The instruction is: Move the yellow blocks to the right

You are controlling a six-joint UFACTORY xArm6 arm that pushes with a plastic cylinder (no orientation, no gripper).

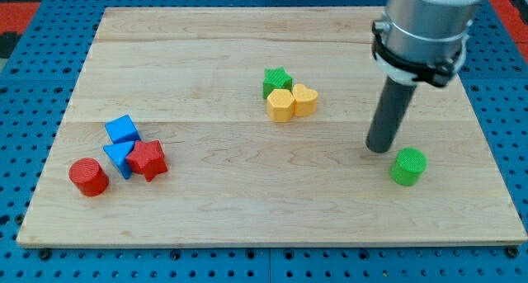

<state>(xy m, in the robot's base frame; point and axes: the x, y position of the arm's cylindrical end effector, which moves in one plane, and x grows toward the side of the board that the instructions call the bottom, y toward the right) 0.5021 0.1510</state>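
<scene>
Two yellow blocks sit touching near the board's middle: a yellow hexagon (280, 105) on the left and a yellow heart (304, 100) on the right. A green star (276, 81) touches them from the view's top left. My tip (379, 148) rests on the board well to the right of the yellow blocks and slightly lower, apart from them. A green cylinder (408, 167) stands just right of and below my tip, not touching it.
At the view's lower left a cluster holds a blue cube (122, 129), a blue triangle (119, 158), a red star (148, 159) and a red cylinder (88, 176). The wooden board (247, 209) lies on a blue pegboard.
</scene>
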